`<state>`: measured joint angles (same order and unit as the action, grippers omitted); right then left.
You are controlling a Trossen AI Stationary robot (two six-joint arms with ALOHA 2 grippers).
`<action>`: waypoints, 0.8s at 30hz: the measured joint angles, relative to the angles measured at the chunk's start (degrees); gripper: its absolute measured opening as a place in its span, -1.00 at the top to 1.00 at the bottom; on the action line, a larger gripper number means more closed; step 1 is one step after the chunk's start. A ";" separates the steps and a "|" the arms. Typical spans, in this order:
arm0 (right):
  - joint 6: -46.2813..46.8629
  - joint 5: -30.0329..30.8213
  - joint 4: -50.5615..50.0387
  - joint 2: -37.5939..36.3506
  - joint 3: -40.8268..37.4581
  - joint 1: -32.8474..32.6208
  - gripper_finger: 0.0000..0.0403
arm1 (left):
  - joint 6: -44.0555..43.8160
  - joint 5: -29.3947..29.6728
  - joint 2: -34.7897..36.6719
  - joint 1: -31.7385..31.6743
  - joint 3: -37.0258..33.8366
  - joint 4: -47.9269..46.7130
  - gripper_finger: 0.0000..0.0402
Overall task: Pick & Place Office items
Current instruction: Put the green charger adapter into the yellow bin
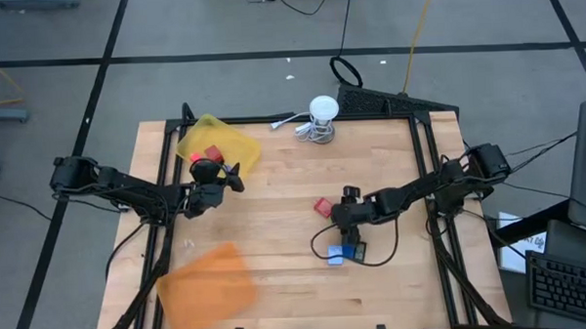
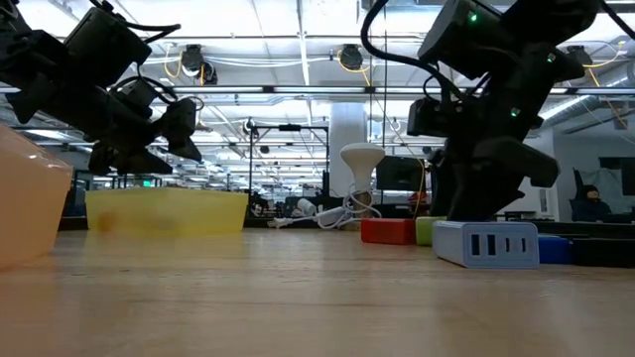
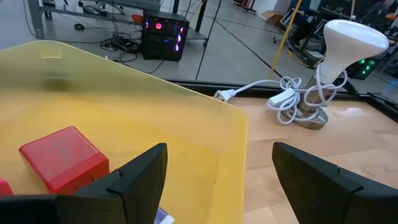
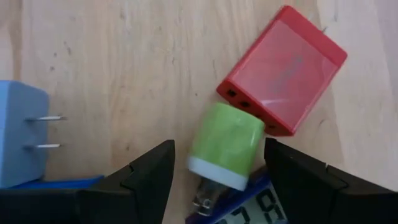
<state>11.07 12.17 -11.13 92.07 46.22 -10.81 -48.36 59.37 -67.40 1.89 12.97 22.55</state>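
The left tool hangs open over the yellow tray, a red block inside. The right tool straddles a green plug, unclamped, on the bench.

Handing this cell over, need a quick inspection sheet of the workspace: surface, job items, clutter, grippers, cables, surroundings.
Surface: wooden table, bare in the middle.
Job's things: red block in yellow tray; red charger, green plug and blue-grey adapter by the right arm; orange tray at the near-left corner.
Clutter: white lamp at the far edge.
Grippers: left gripper open over the yellow tray; right gripper open around the green plug.
Cables: lamp's coiled cord.
Surroundings: lab floor, desk with keyboard on the right.
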 joint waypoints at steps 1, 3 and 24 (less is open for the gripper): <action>-0.44 -0.02 0.12 0.00 0.00 -0.02 -0.19 | -0.01 0.02 0.00 0.00 0.00 0.03 -0.46; -0.16 -0.05 0.16 0.00 0.00 -0.04 -0.19 | -0.25 0.02 0.00 0.00 0.00 0.02 -0.46; 0.20 -0.20 0.57 -0.04 -0.04 1.23 0.24 | -0.20 -0.37 0.00 0.00 0.00 0.00 -0.47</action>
<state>11.27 11.97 -10.57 92.03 46.17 -9.58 -48.56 59.00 -67.40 1.89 12.97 22.55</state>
